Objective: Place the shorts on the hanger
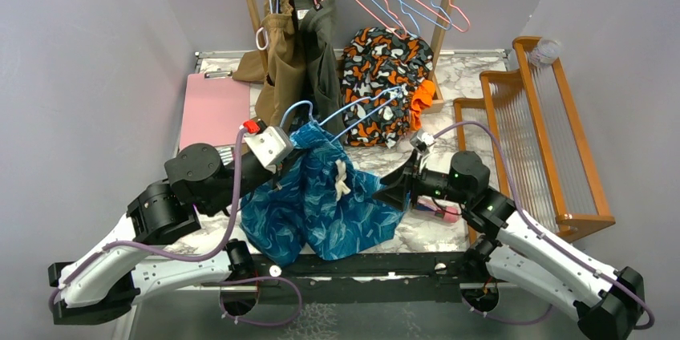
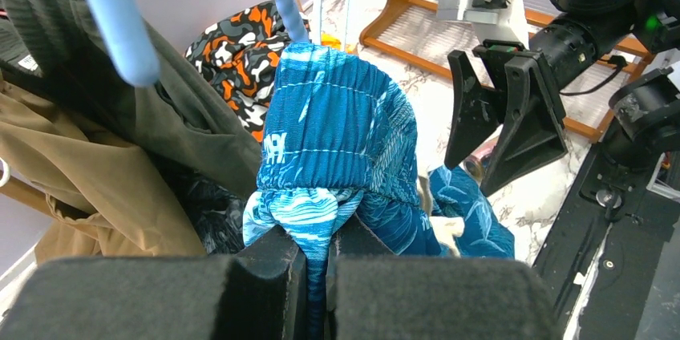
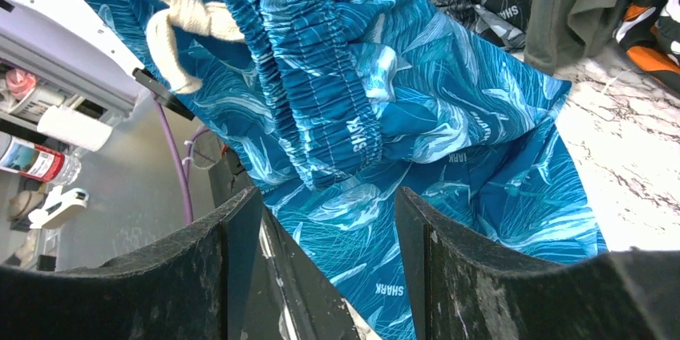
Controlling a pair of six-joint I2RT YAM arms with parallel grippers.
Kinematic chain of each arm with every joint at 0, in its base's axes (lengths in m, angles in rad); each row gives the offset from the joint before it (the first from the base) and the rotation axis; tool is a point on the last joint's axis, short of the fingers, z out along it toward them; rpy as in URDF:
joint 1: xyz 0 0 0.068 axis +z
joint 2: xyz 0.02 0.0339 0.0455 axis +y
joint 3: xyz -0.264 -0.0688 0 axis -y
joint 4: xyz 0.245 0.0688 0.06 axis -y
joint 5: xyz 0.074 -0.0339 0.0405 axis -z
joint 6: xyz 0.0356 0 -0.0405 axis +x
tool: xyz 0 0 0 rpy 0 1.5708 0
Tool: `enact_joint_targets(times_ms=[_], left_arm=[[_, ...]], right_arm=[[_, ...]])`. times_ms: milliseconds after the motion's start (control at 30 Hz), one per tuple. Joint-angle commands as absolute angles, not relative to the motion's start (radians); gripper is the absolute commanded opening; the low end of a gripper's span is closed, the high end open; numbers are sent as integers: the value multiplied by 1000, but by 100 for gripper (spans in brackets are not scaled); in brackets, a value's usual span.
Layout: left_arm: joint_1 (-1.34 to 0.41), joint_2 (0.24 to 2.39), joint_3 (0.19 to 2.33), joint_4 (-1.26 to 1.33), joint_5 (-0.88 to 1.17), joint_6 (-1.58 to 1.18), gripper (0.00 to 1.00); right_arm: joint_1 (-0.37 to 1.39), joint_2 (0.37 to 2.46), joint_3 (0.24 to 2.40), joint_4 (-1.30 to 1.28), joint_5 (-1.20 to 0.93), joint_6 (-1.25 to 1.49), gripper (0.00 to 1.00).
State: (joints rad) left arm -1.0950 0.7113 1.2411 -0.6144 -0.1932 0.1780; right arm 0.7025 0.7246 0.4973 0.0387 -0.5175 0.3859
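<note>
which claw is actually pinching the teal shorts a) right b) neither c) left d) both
C: the left claw is shut on a fold of the shorts, while the right claw stands open, its fingers apart and not clamped on the fabric.

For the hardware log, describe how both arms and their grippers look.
Left arm and right arm: white lower links, round black joints, trailing purple cables. Left gripper and right gripper have black wedge-shaped fingers. A white camera module sits on the left wrist.
</note>
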Motion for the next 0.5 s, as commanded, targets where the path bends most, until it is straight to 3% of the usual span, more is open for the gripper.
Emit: enact_joint_targets(times_ms=[0, 467], left_arm=[[-1094, 715, 1233, -514, -237, 196, 0], [-1094, 721, 1224, -495, -237, 202, 0]], right_arm=[[737, 736, 489, 116, -427, 388, 64], [822, 889, 507, 194, -268, 423, 59]])
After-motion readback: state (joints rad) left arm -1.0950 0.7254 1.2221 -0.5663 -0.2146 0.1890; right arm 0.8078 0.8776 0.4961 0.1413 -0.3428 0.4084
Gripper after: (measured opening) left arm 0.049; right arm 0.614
